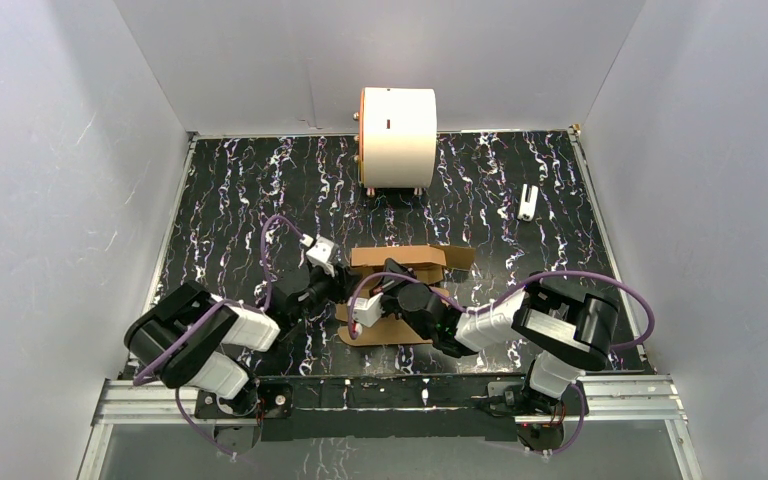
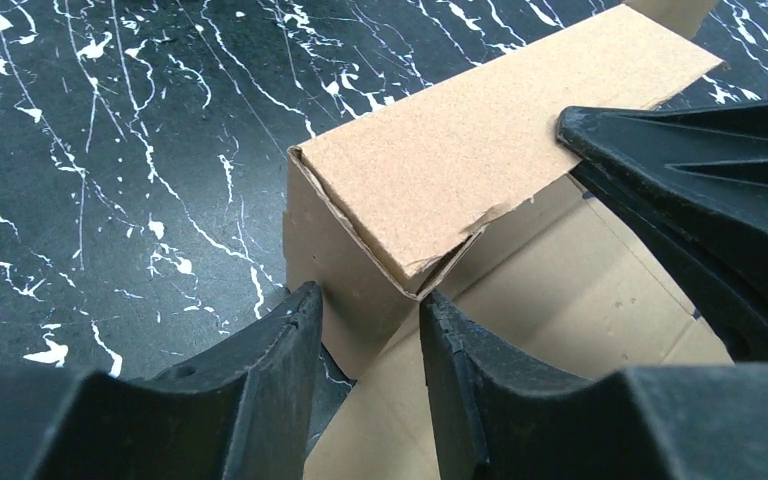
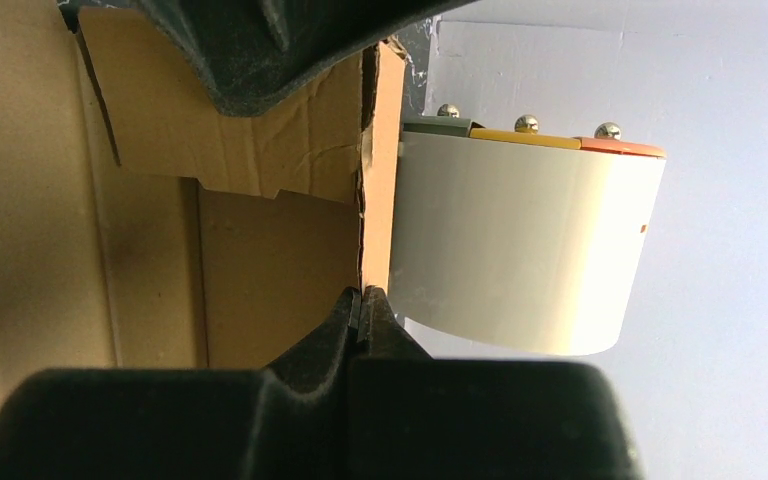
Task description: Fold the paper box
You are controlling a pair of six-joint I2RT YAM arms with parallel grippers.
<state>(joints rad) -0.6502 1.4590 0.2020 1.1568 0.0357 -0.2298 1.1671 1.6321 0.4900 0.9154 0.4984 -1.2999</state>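
Note:
The paper box [image 1: 400, 258] is brown cardboard lying mid-table, partly folded, with a long wall raised over its flat base. In the left wrist view the raised wall [image 2: 460, 150] meets a short end flap [image 2: 350, 290] at a corner. My left gripper [image 2: 365, 300] stands open, its fingers on either side of that end flap. My right gripper [image 3: 363, 295] is shut, its tips pinching the edge of the raised wall [image 3: 375, 180]. From above, both grippers [image 1: 338, 283] [image 1: 392, 270] meet at the box's left end.
A large white cylinder with an orange rim [image 1: 398, 135] stands at the back centre, right behind the box in the right wrist view [image 3: 520, 240]. A small white object [image 1: 528, 202] lies at the back right. Grey walls enclose the black marbled table [image 1: 230, 200].

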